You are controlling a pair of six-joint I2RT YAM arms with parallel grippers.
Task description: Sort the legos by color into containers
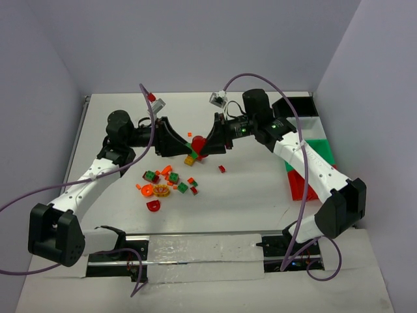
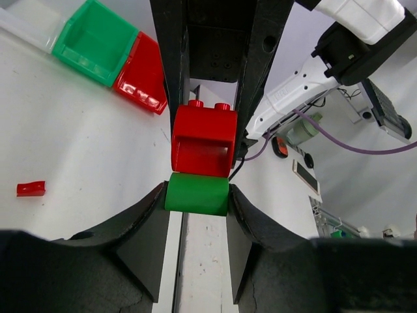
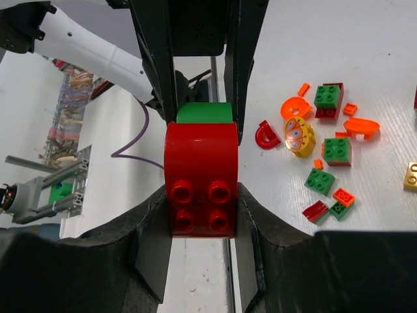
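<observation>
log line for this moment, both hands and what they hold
left hand: shut on green brick | right hand: shut on red brick | bricks touching end to end | other legos loose on table

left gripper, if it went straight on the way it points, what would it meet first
Likely the red brick joined to the green brick it grips, with the right gripper clamped on it.

L tool (image 1: 187, 149), R tool (image 1: 203, 147) tip-to-tip, both clamped.
</observation>
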